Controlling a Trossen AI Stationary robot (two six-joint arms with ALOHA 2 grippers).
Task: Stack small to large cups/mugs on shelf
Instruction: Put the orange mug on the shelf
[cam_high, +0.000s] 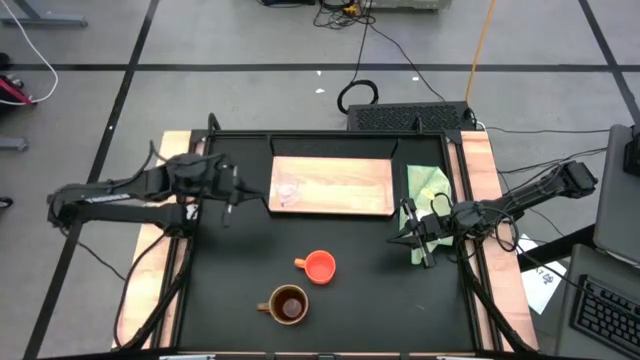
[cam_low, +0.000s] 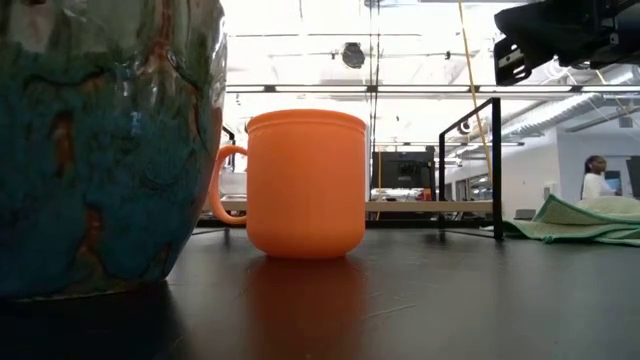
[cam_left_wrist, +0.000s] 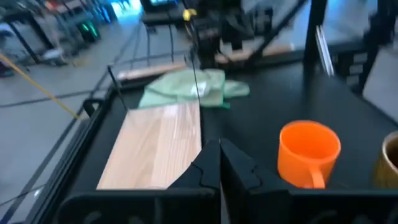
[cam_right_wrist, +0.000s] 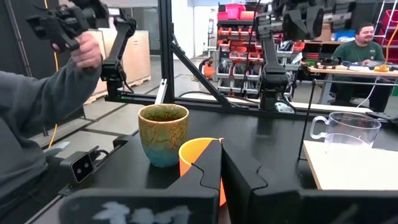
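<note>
The small clear glass cup (cam_high: 288, 190) (cam_right_wrist: 345, 130) stands upright on the left part of the light-wood shelf board (cam_high: 340, 185) (cam_left_wrist: 158, 143). The orange handled cup (cam_high: 319, 267) (cam_low: 305, 185) (cam_left_wrist: 308, 152) stands on the black table nearer the front. The brown glazed mug (cam_high: 288, 304) (cam_right_wrist: 163, 134) (cam_low: 100, 150) stands just in front of it. My left gripper (cam_high: 232, 195) (cam_left_wrist: 219, 168) hovers shut off the board's left end. My right gripper (cam_high: 415, 235) (cam_right_wrist: 221, 165) is shut near the board's right front corner, pointing toward the orange cup (cam_right_wrist: 194, 155).
A light green cloth (cam_high: 428, 190) (cam_left_wrist: 186, 87) (cam_low: 590, 220) lies crumpled right of the board. A black frame rail (cam_high: 330, 135) edges the table. A person's sleeve and hand (cam_right_wrist: 56, 81) show beyond the table, and another person (cam_right_wrist: 360, 50) sits in the room.
</note>
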